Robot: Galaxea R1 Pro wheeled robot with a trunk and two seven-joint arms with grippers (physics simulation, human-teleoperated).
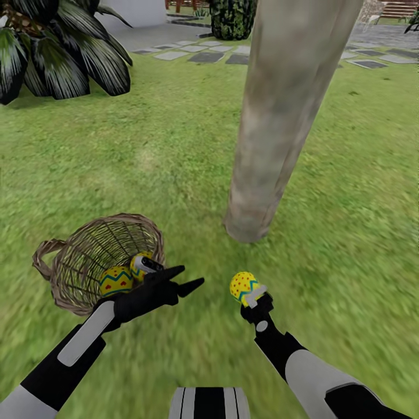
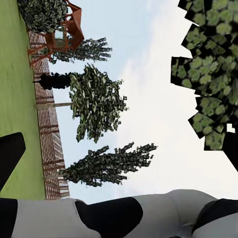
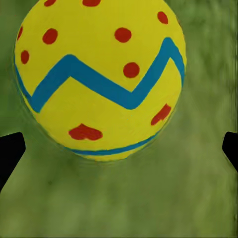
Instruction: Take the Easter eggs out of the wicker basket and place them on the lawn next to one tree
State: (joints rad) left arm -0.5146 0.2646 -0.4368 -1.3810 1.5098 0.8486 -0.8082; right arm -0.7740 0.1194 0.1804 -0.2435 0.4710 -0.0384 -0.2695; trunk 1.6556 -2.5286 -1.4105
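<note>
The wicker basket (image 1: 96,262) stands upright on the lawn (image 1: 174,151) at the lower left, its mouth facing up. Two yellow Easter eggs rest inside it: one (image 1: 115,281) in full view, the other (image 1: 141,265) partly behind my left hand. My left gripper (image 1: 189,278) hovers just right of the basket, open and empty. The third egg (image 1: 243,285) (image 3: 99,74) lies on the grass just beyond my right gripper (image 1: 252,295), whose black fingertips (image 3: 10,151) stand wide apart without touching it. The grey-beige tree trunk (image 1: 279,128) rises just beyond that egg.
A spiky dark palm-like plant (image 1: 52,52) fills the far left corner. Grey stepping stones (image 1: 203,55) and a dark shrub (image 1: 233,17) lie behind the trunk. The left wrist view looks out at a slatted fence (image 2: 49,148), leafy trees (image 2: 96,104) and a wooden play structure (image 2: 59,34).
</note>
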